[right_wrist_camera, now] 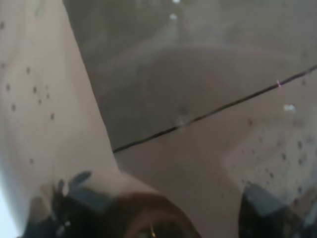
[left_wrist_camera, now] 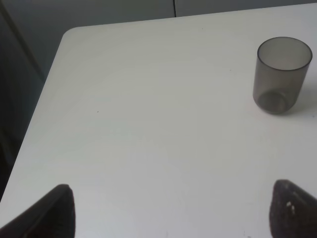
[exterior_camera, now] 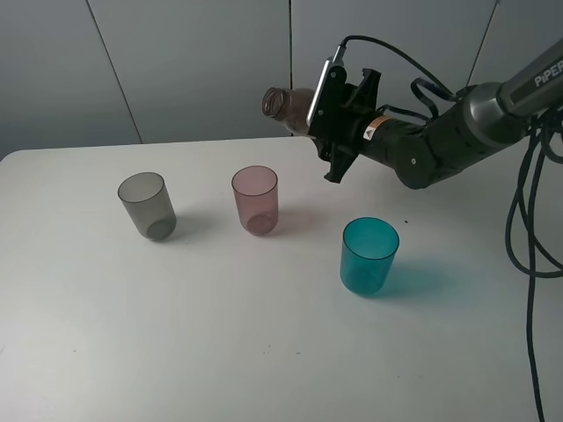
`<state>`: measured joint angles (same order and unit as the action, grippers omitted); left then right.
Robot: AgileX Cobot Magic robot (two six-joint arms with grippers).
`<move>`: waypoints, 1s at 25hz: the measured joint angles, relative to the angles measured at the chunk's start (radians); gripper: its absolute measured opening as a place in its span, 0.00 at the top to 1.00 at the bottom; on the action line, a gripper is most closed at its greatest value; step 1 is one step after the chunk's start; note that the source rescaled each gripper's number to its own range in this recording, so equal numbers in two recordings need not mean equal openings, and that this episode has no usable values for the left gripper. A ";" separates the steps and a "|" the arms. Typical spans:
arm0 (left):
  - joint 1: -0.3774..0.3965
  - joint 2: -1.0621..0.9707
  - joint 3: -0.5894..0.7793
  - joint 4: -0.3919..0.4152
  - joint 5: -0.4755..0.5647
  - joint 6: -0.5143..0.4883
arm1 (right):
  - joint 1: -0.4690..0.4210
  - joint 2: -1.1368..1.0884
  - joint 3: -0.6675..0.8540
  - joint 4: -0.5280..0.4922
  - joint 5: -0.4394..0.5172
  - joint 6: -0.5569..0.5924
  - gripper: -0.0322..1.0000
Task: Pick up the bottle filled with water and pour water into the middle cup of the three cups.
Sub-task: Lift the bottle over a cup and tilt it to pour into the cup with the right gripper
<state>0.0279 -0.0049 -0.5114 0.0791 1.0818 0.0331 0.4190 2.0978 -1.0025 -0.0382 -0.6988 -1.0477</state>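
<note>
Grips the bottle (exterior_camera: 286, 104) in the clamped right gripper (exterior_camera: 321, 110) at upper centre of the exterior view. Tips it almost flat, mouth pointing left, up and right of the middle cup (exterior_camera: 255, 200). Shows no stream and no clear water in that cup: pick-up judged done, pour not yet landed. Finds the left gripper (left_wrist_camera: 171, 213) only in the left wrist view, fingertips wide apart at the lower corners, grey cup (left_wrist_camera: 281, 74) upper right. Offers mostly blur and droplets in the right wrist view.
</note>
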 joint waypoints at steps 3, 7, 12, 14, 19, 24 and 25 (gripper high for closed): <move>0.000 0.000 0.000 0.000 0.000 0.000 | 0.000 0.000 0.000 0.000 0.000 -0.075 0.97; 0.000 0.000 0.000 0.000 0.000 0.000 | 0.000 0.000 0.000 0.000 0.000 -0.157 0.97; 0.000 0.000 0.000 0.000 0.000 0.000 | 0.020 0.000 0.000 0.008 0.000 -0.191 0.97; 0.000 0.000 0.000 0.000 0.000 0.000 | 0.029 0.000 0.000 0.023 0.000 -0.195 0.97; 0.000 0.000 0.000 0.000 0.000 0.000 | 0.049 0.000 0.000 0.052 0.000 -0.239 0.97; 0.000 0.000 0.000 0.000 0.000 0.000 | 0.063 0.000 0.000 0.110 0.005 -0.328 0.97; 0.000 0.000 0.000 0.000 0.000 0.000 | 0.064 0.000 0.000 0.117 0.007 -0.341 0.97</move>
<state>0.0279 -0.0049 -0.5114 0.0791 1.0818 0.0331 0.4833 2.0978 -1.0025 0.0791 -0.6917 -1.3884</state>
